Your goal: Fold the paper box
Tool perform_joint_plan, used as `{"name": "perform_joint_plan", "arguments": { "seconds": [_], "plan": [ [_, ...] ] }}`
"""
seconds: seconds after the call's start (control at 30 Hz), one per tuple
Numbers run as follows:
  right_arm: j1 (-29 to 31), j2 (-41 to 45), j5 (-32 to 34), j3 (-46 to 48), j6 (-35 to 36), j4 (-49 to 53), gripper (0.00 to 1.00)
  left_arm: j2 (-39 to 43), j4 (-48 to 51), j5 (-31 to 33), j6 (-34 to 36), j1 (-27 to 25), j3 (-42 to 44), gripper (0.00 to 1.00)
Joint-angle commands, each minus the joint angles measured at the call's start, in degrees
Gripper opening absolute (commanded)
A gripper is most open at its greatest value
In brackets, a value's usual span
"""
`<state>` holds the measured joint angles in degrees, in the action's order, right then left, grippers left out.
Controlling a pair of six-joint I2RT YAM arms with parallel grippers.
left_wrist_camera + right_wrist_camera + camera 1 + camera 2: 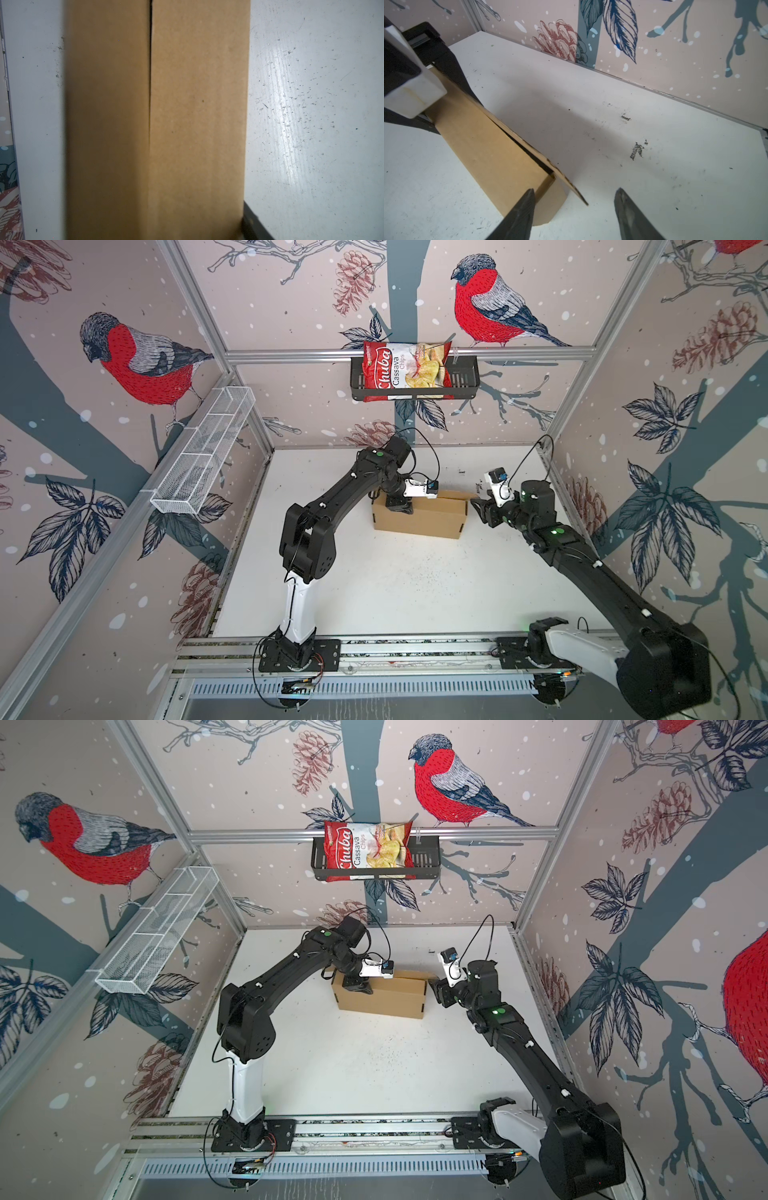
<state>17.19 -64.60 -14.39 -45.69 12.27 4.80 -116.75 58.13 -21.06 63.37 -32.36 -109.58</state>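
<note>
paper box (419, 517) stands on the white worktop (395, 589) toward the rear middle, long side down, plain brown, formed into a rectangular shape; same in both top views (384, 997). Top not fully shut: left wrist view shows a thin dark slit (150, 62) running along the cardboard, and right wrist view shows the far panel (529, 145) standing off a little at the box's right end, with a gap under it. left gripper (399, 507) sits over the box's left end, its fingers (450, 62) one on each long side and pressed against the cardboard, gripping the box across its width. right gripper (477, 509) is just beside the box's right end, contact not clear from above; its fingers (525, 212) are spread wide and hold nothing, and the panel's corner shows between them in right wrist view. red chips bag (405, 371) sits in black basket (465, 379) on the rear wall, white wire basket (203, 452) on the left wall, both well apart from the box
</note>
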Motion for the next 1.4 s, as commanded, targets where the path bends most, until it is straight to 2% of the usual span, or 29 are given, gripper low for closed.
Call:
{"name": "perform_joint_plan", "arguments": {
  "seconds": [0.0, 0.07, 0.2, 0.37, 0.53, 0.63, 0.93, 1.13, 1.37],
  "plan": [
    [0.5, -2.0, 3.0, -2.6, 2.5, 0.8, 0.57, 0.6, 1.6, 0.5, 0.2, -0.2, 1.2, 0.53],
    [0.9, -3.3, 2.3, -3.8, 2.8, 0.9, 0.53, 0.5, 1.5, 0.5, 0.1, -0.2, 1.4, 0.53],
    [1.5, -5.8, 2.2, -6.3, 3.9, 4.1, 0.38, 0.4, 1.4, 0.6, -0.1, -0.2, 1.1, 0.53],
    [2.2, -6.6, 2.7, -7.2, 4.2, 6.4, 0.35, 0.3, 1.2, 1.0, 0.2, -0.2, 0.7, 0.53],
    [2.3, -6.9, -0.1, -9.3, 2.9, 8.6, 0.21, -0.6, 1.7, 0.5, 0.0, -0.1, -0.3, 0.53],
    [3.1, -9.4, -1.0, -10.6, 1.2, 10.8, 0.15, -1.3, 1.9, 0.3, -0.2, -0.2, -1.0, 0.53],
    [3.4, -10.5, -0.6, -12.5, -9.5, 14.1, 0.11, -3.0, 2.2, 0.5, -1.3, -0.2, -2.0, 0.52],
    [3.3, -9.9, -1.8, -13.2, -15.7, 15.2, 0.18, -3.4, 2.3, 1.1, -2.0, -0.3, -2.3, 0.52],
    [3.0, -8.4, -0.9, -11.9, -17.5, 15.3, 0.21, -3.7, 2.5, 1.2, -2.2, -0.2, -2.3, 0.52]
  ]
}}
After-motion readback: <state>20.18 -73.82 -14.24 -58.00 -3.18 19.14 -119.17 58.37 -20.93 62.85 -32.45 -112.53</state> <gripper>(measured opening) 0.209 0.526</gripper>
